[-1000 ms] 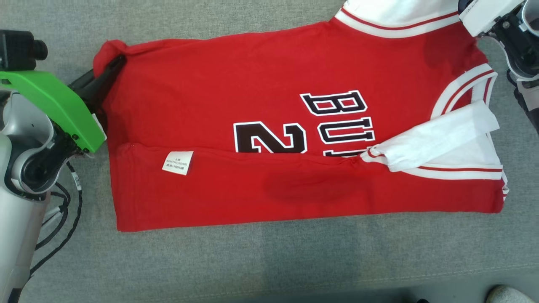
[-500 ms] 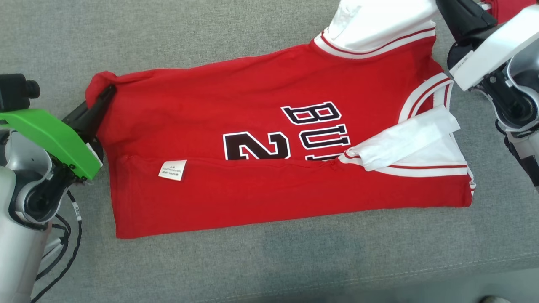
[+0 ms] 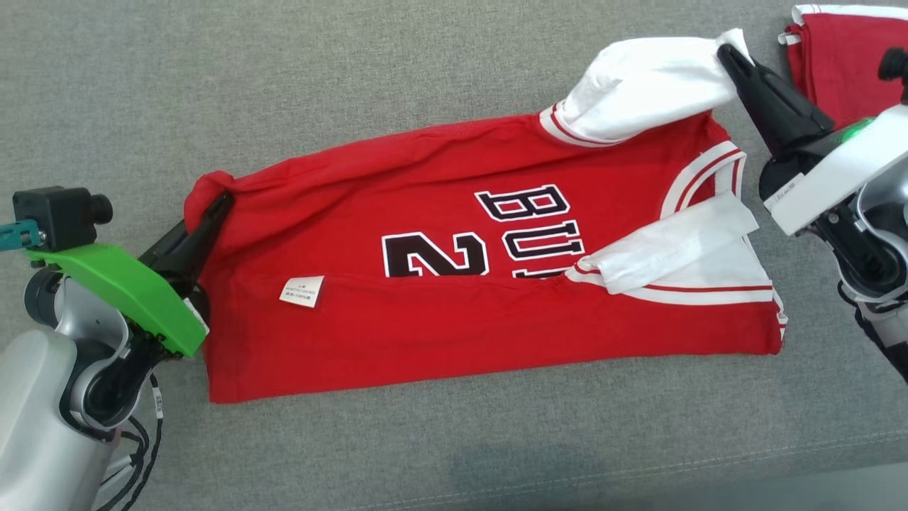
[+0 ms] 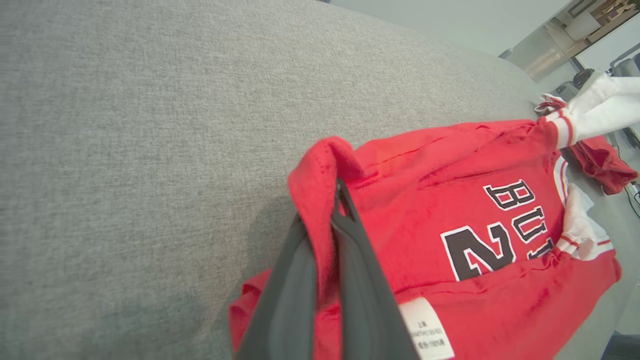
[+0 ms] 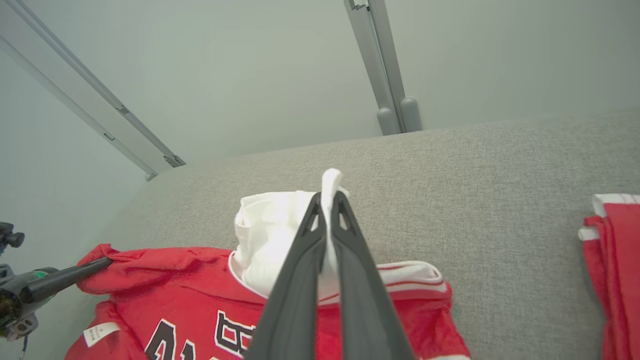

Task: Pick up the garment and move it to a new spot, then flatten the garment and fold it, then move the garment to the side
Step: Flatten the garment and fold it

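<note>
The garment (image 3: 440, 213) is a red jersey with white sleeves and black lettering, lying crosswise on the grey cushion (image 3: 355, 78) with its front strip folded over. My left gripper (image 3: 225, 199) is shut on the far red hem corner, which bunches around its fingers (image 4: 345, 250). My right gripper (image 3: 723, 51) is shut on the far white sleeve (image 3: 638, 81) and holds it raised off the cushion. The right wrist view has the sleeve (image 5: 265, 230) pinched between that gripper's fingertips (image 5: 327, 196). The garment (image 4: 450, 210) fills the right half of the left wrist view.
A second folded red garment (image 3: 830, 64) lies at the far right, close to my right arm; it also sits at the right edge of the right wrist view (image 5: 617, 260). The cushion's front seam (image 3: 709, 465) runs near the bottom. A wall with metal rails (image 5: 385, 65) stands behind.
The head view has shifted. Both grippers keep their hold and have drawn the garment's far edge closer to its front edge, so that edge is now wrinkled and lifted.
</note>
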You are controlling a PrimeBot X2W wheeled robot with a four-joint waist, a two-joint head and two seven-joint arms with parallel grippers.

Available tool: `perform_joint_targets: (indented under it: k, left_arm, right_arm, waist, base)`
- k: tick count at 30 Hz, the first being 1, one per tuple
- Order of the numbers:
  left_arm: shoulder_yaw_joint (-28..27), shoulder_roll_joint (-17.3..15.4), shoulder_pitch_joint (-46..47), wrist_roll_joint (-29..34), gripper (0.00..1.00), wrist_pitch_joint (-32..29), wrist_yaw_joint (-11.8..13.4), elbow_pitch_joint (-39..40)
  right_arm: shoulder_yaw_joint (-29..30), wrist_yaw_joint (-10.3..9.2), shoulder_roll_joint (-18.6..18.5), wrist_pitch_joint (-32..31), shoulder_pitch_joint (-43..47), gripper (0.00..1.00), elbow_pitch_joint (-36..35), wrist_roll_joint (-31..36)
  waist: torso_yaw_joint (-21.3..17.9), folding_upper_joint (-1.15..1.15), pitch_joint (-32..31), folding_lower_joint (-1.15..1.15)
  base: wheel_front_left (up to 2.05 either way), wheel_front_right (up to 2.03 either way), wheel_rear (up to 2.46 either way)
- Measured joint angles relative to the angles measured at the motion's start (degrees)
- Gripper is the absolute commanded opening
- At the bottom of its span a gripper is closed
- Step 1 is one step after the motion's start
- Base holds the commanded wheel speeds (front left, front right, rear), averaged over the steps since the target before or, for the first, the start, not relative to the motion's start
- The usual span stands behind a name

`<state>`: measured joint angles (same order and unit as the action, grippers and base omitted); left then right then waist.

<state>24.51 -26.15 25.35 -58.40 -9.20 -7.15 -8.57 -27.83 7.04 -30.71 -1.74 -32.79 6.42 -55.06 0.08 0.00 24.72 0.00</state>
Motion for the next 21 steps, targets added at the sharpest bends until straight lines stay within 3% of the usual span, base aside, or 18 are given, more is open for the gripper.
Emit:
perform_joint_targets:
  k: [21]
  left_arm:
    - [1.0, -1.9, -7.5, 0.6, 0.00, 6.8, 0.0, 1.6]
  right_arm:
    - [1.2, -4.71, -0.9, 3.3, 18.8, 0.00, -12.2, -3.1]
  waist:
    - [-1.1, 0.00, -3.9, 0.00]
  base:
    - [0.00, 0.00, 0.00]
